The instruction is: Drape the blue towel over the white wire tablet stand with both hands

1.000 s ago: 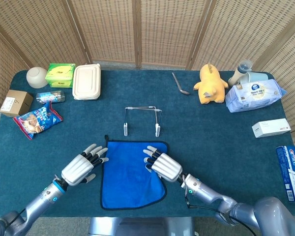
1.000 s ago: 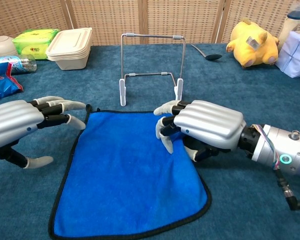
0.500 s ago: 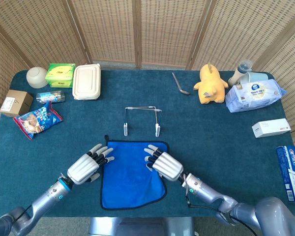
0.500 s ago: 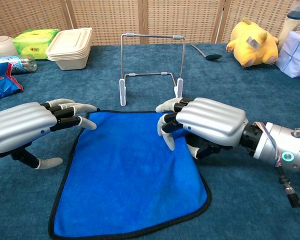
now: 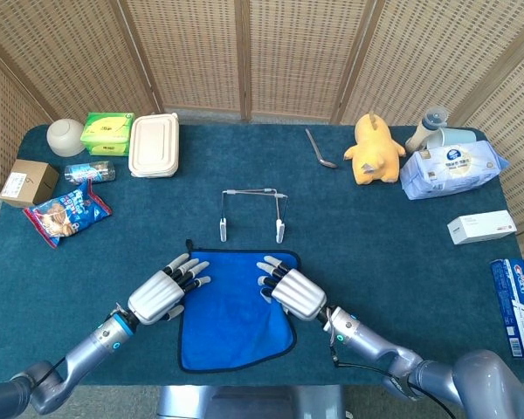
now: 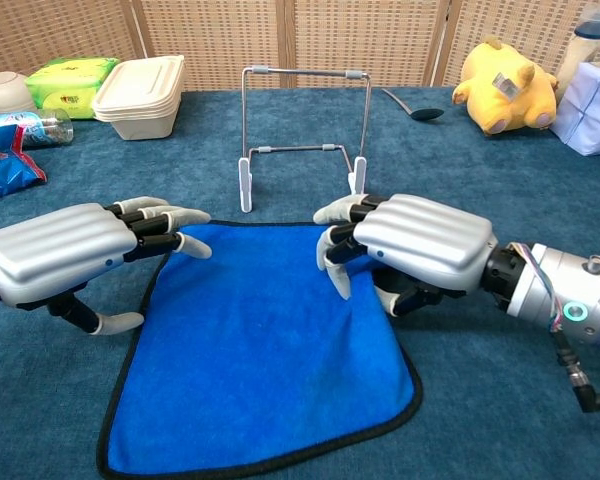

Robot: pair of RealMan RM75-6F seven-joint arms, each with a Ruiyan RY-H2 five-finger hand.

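Note:
The blue towel [image 5: 231, 314] [image 6: 260, 350] lies flat on the table at the near edge. Just beyond its far edge stands the white wire tablet stand [image 5: 253, 214] [image 6: 302, 140], upright and bare. My left hand [image 5: 166, 292] [image 6: 70, 250] hovers at the towel's far left corner, fingers stretched over the edge and thumb low beside it, holding nothing. My right hand [image 5: 293, 291] [image 6: 420, 245] is over the far right corner, its fingertips [image 6: 332, 262] bent down onto the cloth, which wrinkles slightly under the palm. The corner under that hand is hidden.
At the back left are a bowl [image 5: 65, 135], a green pack [image 5: 106, 131], a lunch box [image 5: 154, 144], a small bottle [image 5: 90, 171], a cardboard box [image 5: 28, 182] and a snack bag [image 5: 67, 212]. A spoon [image 5: 319, 148], yellow plush [image 5: 374, 148], wipes pack [image 5: 452, 168] and boxes [image 5: 480, 227] lie right.
My left hand has moved right and forward until its fingers reach over the towel's far left corner. The right hand has shifted slightly toward the far edge; the towel stays flat.

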